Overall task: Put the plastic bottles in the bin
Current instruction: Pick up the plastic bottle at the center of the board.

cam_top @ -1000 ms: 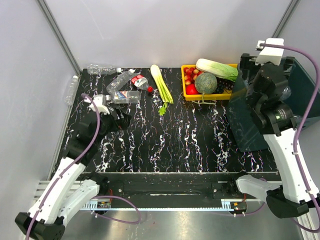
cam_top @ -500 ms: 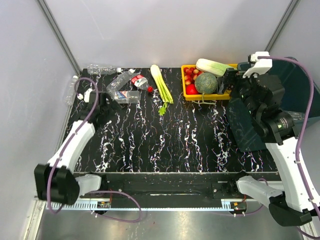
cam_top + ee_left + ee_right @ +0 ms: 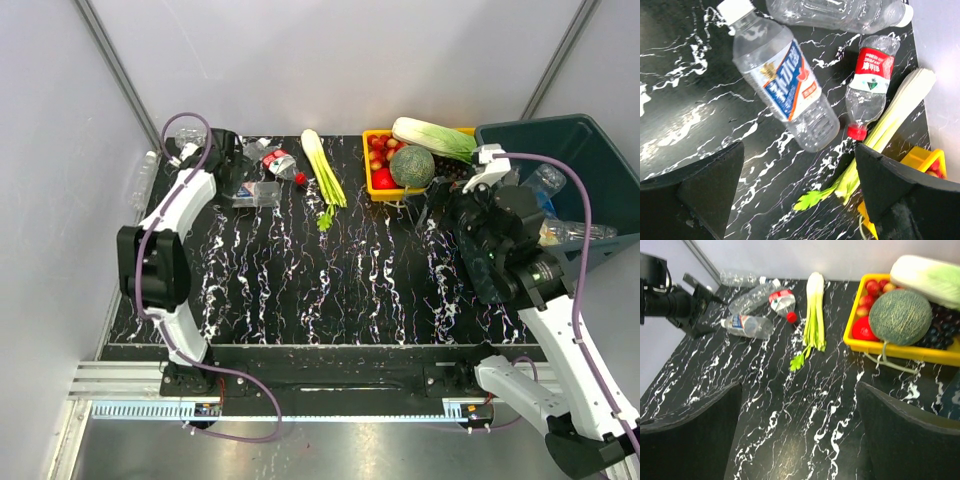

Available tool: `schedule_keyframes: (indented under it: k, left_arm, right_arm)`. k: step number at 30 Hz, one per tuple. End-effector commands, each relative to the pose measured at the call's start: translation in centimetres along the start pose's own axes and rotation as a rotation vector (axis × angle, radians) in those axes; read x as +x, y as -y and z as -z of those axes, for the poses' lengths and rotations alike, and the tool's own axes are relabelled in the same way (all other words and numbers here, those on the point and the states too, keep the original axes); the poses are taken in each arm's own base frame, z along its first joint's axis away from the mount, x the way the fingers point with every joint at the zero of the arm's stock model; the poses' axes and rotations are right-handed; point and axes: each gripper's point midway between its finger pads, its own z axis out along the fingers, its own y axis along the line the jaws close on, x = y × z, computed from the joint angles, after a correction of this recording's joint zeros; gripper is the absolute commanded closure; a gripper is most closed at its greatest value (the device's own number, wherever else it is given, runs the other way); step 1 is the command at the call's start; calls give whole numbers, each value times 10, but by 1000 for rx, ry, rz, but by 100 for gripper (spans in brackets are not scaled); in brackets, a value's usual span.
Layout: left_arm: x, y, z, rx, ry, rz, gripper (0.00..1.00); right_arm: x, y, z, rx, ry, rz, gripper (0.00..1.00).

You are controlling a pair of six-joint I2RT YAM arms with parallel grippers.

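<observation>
Black, white-veined worktop: crinkled clear plastic bottles lie beneath the left hand, spread wide; right hand equally wide, empty.

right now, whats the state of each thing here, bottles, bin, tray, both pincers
blue-label bottle: lying on its side, white cap on, not gripped
red-label bottle: lying on its side, crumpled, red cap on
clear bottle: lying on its side, white cap on
bin: upright, open top, loose bottles inside
yellow tray: full of produce
left pincer: open, empty, over the blue-label bottle
right pincer: open, empty
</observation>
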Motion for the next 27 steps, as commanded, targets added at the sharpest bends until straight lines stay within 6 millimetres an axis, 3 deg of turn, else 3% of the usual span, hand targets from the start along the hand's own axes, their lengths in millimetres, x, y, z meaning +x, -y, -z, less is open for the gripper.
schedule_keyframes:
  k: [1,4,14,17,22,27]
  left_arm:
    - [-9,20,-20,-25,30,79,5]
    - [-3,21,-38,-69,20,84,6]
    - [21,-4,-90,-225,-3,107,6]
    - [34,-18,-100,-265,-35,99,11]
    - [55,-57,-96,-343,-84,48,26]
    - [56,-75,-69,-349,-96,-27,45]
  right_arm:
    - [5,-13,-8,-72,18,-52,1]
    - [12,-15,-15,-83,-9,-61,0]
    - [16,-37,-20,-133,-55,-58,1]
    - [20,-47,-22,-164,-77,-58,1]
    - [14,-63,-23,-211,-93,-40,1]
    - [19,-63,-23,-208,-102,-57,1]
